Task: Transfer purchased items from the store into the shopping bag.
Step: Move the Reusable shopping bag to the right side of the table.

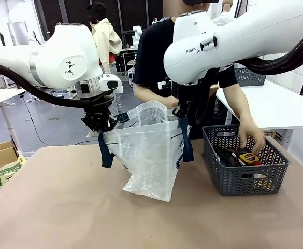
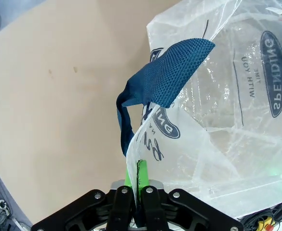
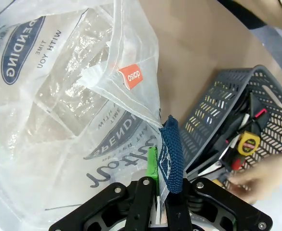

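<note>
Holding the shopping bag (image 1: 148,150) mouth wide is the step: the left gripper (image 2: 137,168) has its fingers pinched shut on the plastic rim, and the right gripper (image 3: 162,168) has its fingers shut on rim and navy handle (image 3: 172,154). Best to hold both level and apart, with the bag standing on the counter (image 1: 53,207), while the person's hand (image 1: 252,137) reaches for the items (image 1: 248,157) in the mesh basket (image 1: 229,181). Print reads "SPENDING" and "WITH YOU"; the orange tag (image 3: 131,76) seems to read "daiso"

shopping bag (image 1: 151,155): translucent white, navy handles (image 1: 105,153) | basket (image 1: 244,181): dark grey mesh | table (image 1: 63,207): tan
</note>
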{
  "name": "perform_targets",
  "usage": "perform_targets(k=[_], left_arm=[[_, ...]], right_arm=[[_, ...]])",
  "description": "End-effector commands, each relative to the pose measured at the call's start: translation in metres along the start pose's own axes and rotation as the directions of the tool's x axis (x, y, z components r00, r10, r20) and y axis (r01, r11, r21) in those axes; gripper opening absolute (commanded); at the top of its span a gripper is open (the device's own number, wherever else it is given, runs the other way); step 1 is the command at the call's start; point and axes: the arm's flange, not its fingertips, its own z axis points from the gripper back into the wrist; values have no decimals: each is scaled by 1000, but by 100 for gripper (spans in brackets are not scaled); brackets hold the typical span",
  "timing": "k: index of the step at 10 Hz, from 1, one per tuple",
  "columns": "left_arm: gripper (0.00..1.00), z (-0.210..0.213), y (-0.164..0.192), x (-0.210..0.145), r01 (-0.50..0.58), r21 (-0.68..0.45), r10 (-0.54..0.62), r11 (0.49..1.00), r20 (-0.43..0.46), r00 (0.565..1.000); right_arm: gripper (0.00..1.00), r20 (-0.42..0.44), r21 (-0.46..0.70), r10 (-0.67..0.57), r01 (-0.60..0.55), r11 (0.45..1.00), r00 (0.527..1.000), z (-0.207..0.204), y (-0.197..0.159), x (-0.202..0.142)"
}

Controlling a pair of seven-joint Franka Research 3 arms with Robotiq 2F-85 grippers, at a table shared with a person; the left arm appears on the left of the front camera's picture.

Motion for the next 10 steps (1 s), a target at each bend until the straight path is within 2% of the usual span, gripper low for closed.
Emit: perform_targets(k=[1,6,10], left_arm=[[0,0,1,-1,-4,-1,4,1000,-9,1000],[0,0,0,0,0,0,0,1000,0,1000],[0,1,0,-3,85,-12,-85,996,2,996]], right_arm=[[0,-1,0,-4,4,1000,1000,-1,-1,0],[0,-1,0,-4,4,1000,1000,-1,-1,0],[0,9,-40,55,-55,998,998,-2,2,0]])
